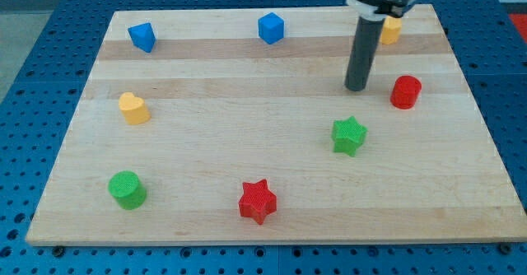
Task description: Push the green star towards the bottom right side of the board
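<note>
The green star (349, 135) lies on the wooden board (247, 86), right of centre. My tip (356, 88) rests on the board just above the star toward the view's top, with a small gap between them. A red cylinder (405, 91) stands to the tip's right.
A yellow block (391, 30) sits partly behind the rod at the top right. Two blue blocks (142, 36) (270, 28) lie along the top. A yellow heart (133, 108) is at the left, a green cylinder (127, 189) at bottom left, a red star (258, 201) at bottom centre.
</note>
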Robot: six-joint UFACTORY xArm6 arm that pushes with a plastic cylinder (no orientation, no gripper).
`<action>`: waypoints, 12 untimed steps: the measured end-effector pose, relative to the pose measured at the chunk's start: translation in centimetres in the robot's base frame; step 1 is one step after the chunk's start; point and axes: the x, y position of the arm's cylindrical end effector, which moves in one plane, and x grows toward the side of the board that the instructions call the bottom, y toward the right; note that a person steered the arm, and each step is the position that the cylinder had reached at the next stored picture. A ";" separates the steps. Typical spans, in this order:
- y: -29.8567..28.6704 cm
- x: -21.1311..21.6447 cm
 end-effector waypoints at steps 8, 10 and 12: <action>-3.4 0.5; -4.4 4.9; 1.4 13.5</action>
